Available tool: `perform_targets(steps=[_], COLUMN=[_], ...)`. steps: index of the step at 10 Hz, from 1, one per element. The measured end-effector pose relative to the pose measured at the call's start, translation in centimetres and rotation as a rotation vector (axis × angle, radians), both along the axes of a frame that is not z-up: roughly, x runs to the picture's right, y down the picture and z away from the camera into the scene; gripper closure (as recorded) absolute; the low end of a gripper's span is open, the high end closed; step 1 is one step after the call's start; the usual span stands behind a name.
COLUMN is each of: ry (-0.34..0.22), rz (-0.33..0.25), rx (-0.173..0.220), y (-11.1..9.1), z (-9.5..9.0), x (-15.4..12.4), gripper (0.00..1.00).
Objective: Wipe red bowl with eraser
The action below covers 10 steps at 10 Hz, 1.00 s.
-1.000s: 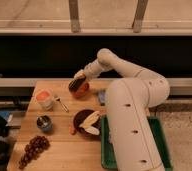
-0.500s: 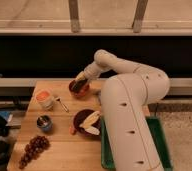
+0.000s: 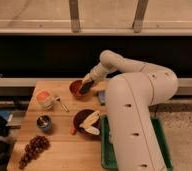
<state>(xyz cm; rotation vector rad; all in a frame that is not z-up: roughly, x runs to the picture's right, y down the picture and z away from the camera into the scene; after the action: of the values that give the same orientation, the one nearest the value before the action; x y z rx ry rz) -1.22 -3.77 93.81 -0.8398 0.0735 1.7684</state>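
The red bowl is a small round orange-red bowl at the back middle of the wooden table. My gripper reaches down from the white arm to the bowl's right rim. A dark oblong thing, the eraser, sits at the gripper's tip, inside or against the bowl's right side. The gripper covers part of the bowl's rim.
A dark maroon bowl with pale yellow food stands in front. A cup with an orange top and a spoon are at the left. A small grey cup and grapes lie front left. A green tray is under the arm.
The gripper has moved a little within the red bowl, from its top toward its right side. The bowl has stayed in place.
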Motion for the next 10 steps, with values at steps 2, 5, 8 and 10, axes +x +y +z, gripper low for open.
perform_targets(steps=[2,5,8,10], ry=[-0.003,-0.039,-0.071,-0.079], rz=[-0.003,-0.014,-0.032,-0.051], rx=[0.018,0.055,0.070,0.066], y=[-1.2,-3.5,-3.4,-2.3], z=[0.6,1.6,-0.4,-2.5], x=[-0.8,-4.5,-6.1,-5.7], gripper=[1.00,1.00,1.00,1.00])
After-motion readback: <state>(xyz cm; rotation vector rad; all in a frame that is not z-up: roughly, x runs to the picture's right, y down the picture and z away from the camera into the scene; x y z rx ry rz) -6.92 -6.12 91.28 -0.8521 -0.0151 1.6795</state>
